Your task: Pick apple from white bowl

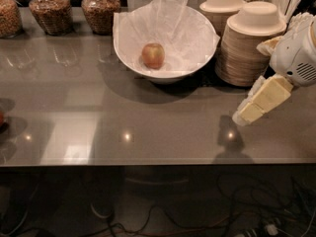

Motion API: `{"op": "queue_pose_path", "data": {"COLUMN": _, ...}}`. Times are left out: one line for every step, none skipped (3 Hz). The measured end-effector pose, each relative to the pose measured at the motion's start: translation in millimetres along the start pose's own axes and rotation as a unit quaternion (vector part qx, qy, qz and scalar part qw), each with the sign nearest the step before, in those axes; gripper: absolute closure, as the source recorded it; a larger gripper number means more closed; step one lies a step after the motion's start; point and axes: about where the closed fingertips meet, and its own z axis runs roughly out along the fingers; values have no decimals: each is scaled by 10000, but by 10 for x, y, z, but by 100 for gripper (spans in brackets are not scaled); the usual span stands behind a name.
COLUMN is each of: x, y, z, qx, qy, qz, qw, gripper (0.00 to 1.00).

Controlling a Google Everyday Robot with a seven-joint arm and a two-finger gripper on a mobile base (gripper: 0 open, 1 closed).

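At far right, pincer [245, 115]; apple [153, 55] apparently loose in white bowl [170, 76]

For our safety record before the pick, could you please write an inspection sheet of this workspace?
Surface: glossy grey table, light reflections.
Job's things: apple lies in white bowl, on paper liner.
Clutter: stacked beige bowls right of it; jars back left.
Grippers: end effector at right edge, above table, apart from white bowl.
Cables: cables on floor below table.
Surroundings: dark, floor cables visible.
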Motion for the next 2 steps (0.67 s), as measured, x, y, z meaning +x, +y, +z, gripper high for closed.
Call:
{"op": "queue_pose_path", "data": {"x": -297, "y": -243, "z": 245, "qx": 277, "qy": -807, "qz": 271, "qw": 9960, "gripper": 0}}
{"op": "queue_pose_path", "data": {"x": -671, "y": -547, "z": 499, "qx": 428, "qy": -1401, "qz": 297, "qw": 9888, "gripper": 0}}
